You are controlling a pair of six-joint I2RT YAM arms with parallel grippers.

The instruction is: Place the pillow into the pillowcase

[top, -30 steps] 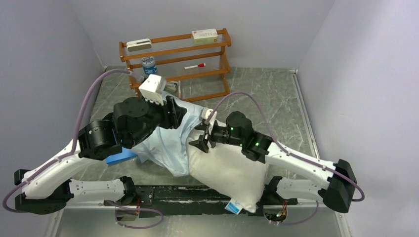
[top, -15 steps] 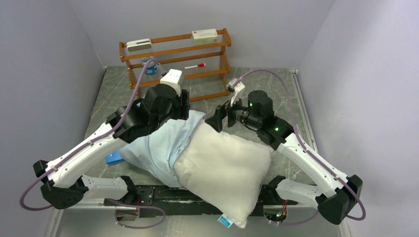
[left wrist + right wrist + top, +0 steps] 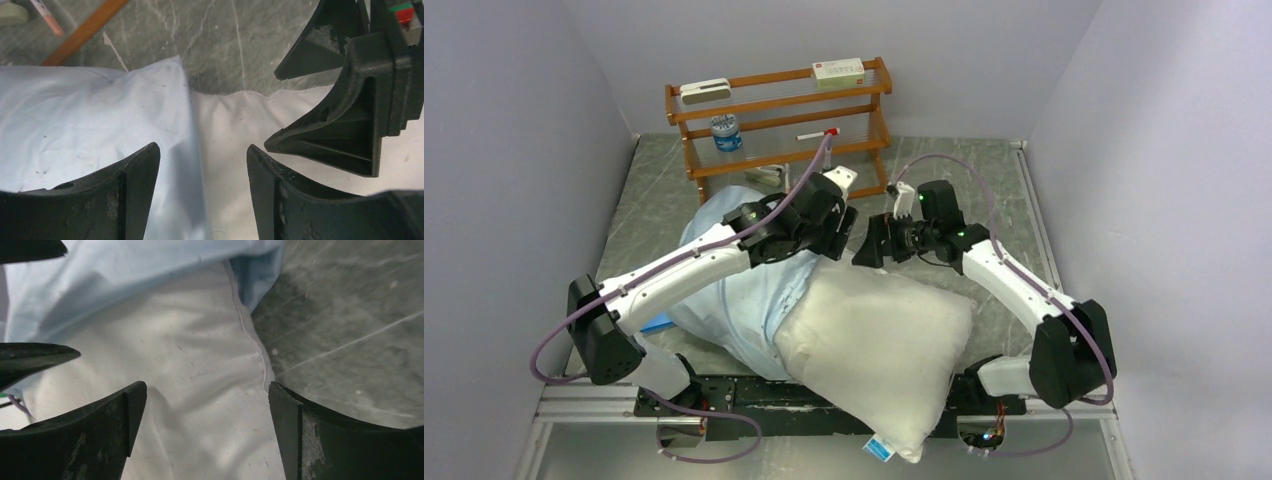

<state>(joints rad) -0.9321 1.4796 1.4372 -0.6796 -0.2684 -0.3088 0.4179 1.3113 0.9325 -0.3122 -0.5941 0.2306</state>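
Both sets of jaws stand apart and empty, the left gripper (image 3: pixel 202 155) over the pillowcase (image 3: pixel 734 285) hem, the right gripper (image 3: pixel 207 390) over the pillow (image 3: pixel 879 340). Only one pillow end looks tucked inside; most lies outside, so I'd judge it under half done.

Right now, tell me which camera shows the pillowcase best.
The top external view: it shows most of the pillowcase, with the pillow sticking out of it. The left wrist view shows only its edge lying on the pillow; the right wrist view, just a blue strip along the top.
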